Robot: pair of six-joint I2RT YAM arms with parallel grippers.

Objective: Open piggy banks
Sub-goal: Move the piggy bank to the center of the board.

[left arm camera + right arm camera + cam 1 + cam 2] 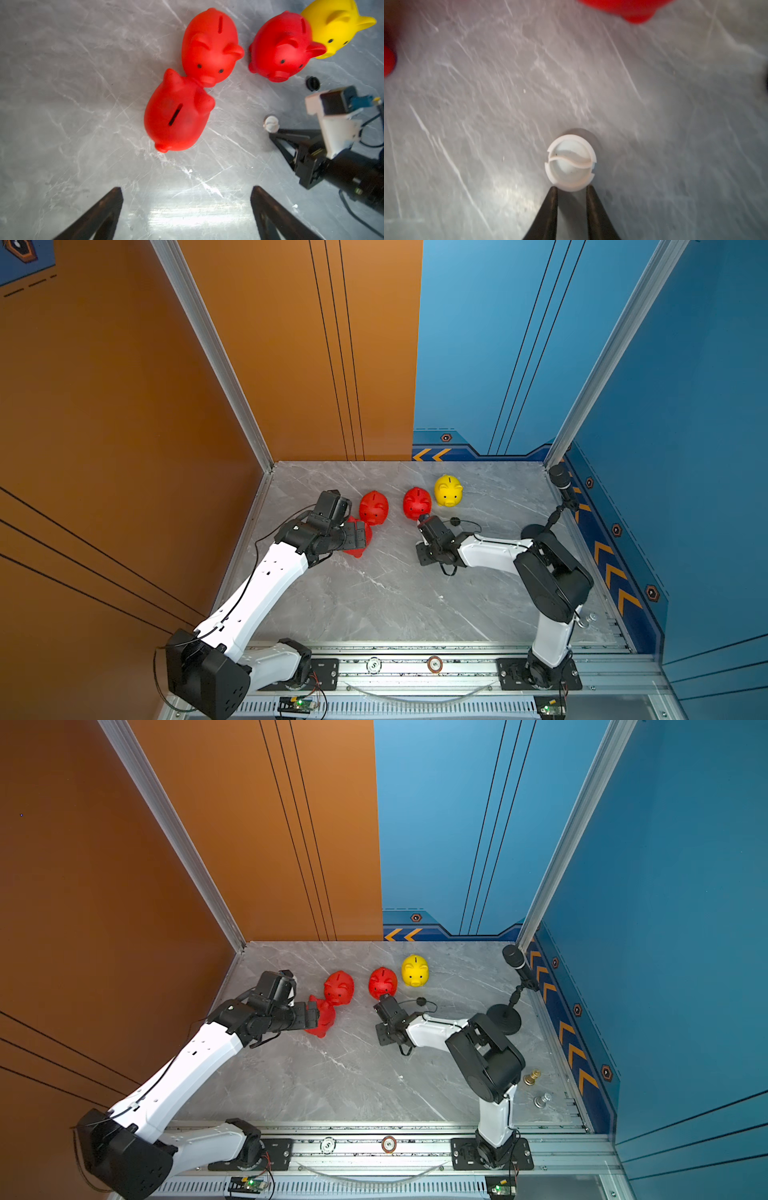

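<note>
Your left gripper [186, 188] hangs over the left part of the bench [374, 605] with its jaws spread wide and nothing between them; the first red bank [176, 116] stands below and just ahead of them, slot up, its head apparently touching the snout of the second red bank [209, 45], which sits closer to the far edge; if this one is next, bring the jaws down across its round flanks rather than over ears or tail, since the glossy shell looks likely to slip, and ease it clear of its neighbour before you tip it belly-up; the third red bank [282, 45] stands apart to the right, near the middle of the far edge; just on its near side your right gripper [571, 187] is low over the bench, jaws drawn narrow, tips at the rim of a white plug [571, 163]; whether they pinch it or merely touch it cannot be told; the step in hand looks like handling that loose plug, so keep the tips level, take the rim squarely, and keep it clear of the banks; the yellow bank [448, 490] stands furthest right, close beside the third red one, with a black plug [455, 521] lying just on its near side; two loose plugs suggest two banks are open already, though which ones the views do not show.
</note>
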